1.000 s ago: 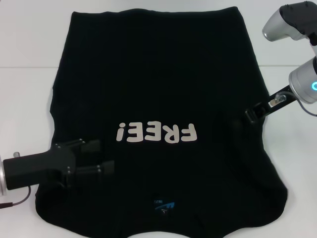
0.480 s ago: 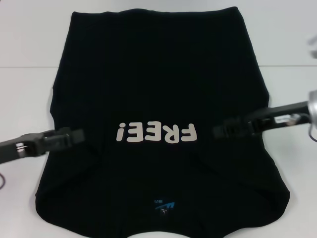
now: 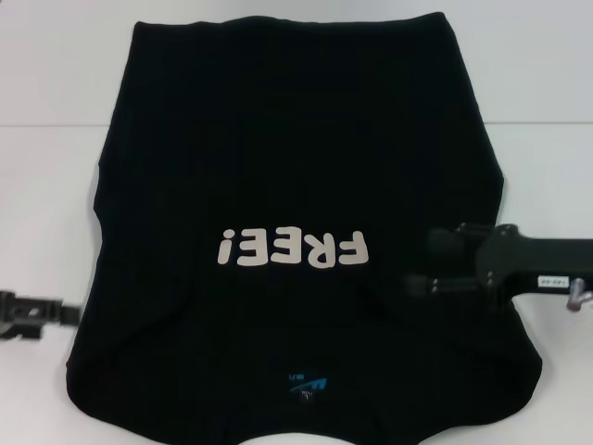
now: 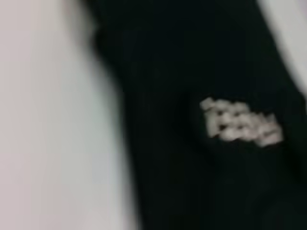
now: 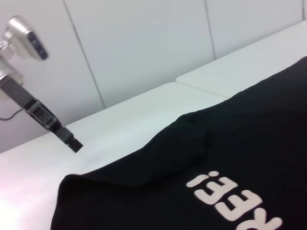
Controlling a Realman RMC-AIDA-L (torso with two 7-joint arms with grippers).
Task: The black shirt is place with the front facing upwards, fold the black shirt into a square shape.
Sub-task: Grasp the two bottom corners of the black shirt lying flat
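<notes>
The black shirt (image 3: 296,167) lies flat on the white table, front up, with the white letters "FREE!" (image 3: 292,248) and the blue neck label (image 3: 306,385) toward me. My right gripper (image 3: 428,262) is open and reaches in from the right over the shirt's right side, level with the letters. My left gripper (image 3: 37,311) is low at the left, just off the shirt's left edge; it also shows far off in the right wrist view (image 5: 72,141). The left wrist view shows the shirt (image 4: 192,182) and its letters (image 4: 240,124), blurred.
The white table (image 3: 56,185) shows bare on both sides of the shirt and beyond it. A white panelled wall (image 5: 144,43) stands behind the table in the right wrist view.
My left gripper has drawn back to the left, off the shirt. My right gripper has come up and toward me along the shirt's right side.
</notes>
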